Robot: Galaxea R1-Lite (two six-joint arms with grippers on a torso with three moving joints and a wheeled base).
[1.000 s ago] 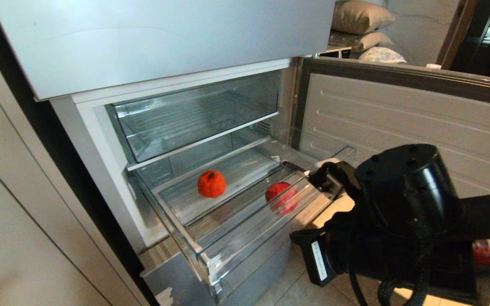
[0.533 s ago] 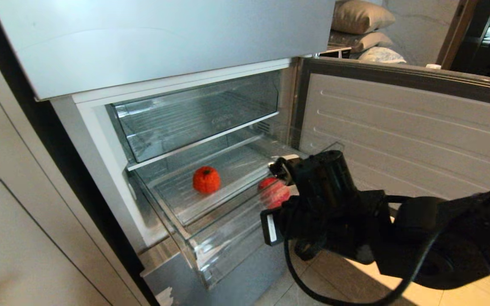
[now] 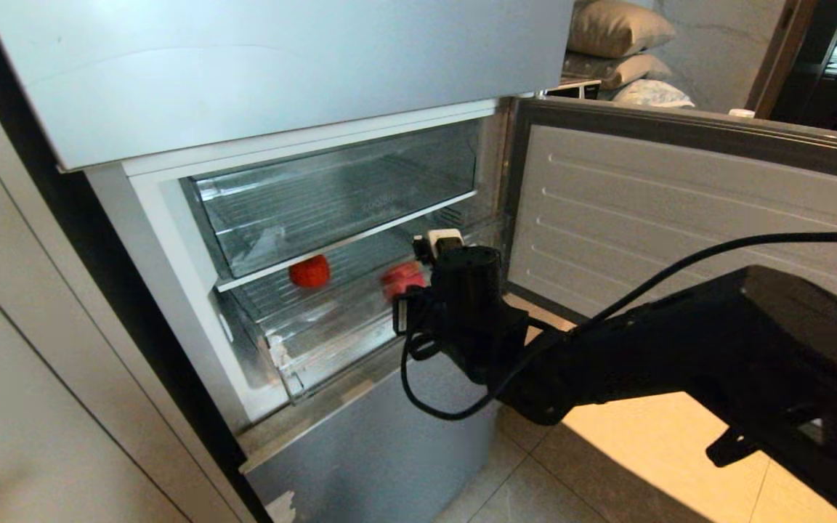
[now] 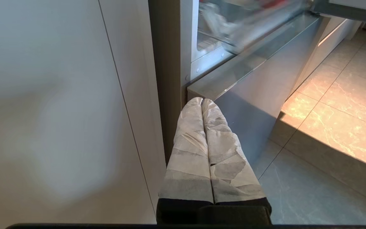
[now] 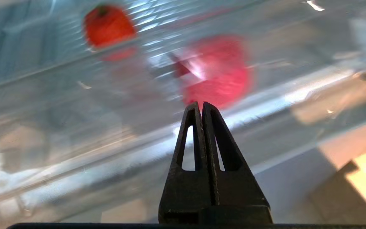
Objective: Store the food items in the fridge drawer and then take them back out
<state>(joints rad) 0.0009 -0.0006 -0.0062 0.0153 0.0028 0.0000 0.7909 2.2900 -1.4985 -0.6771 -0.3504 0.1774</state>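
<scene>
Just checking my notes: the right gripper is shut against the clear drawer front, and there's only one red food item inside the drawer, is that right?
Not quite. The right gripper is shut at the fridge drawer front, but the right wrist view shows two items inside: an orange-red fruit and a redder fruit.

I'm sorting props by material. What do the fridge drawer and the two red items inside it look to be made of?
The fridge drawer looks like clear hard plastic: see-through walls, ribbed bottom, bright glints. The orange-red item looks matte with a dark stem, maybe knitted or foam; it is too blurred to say for certain. The pinker red fruit shows a shiny highlight in the right wrist view, suggesting glossy plastic.
</scene>
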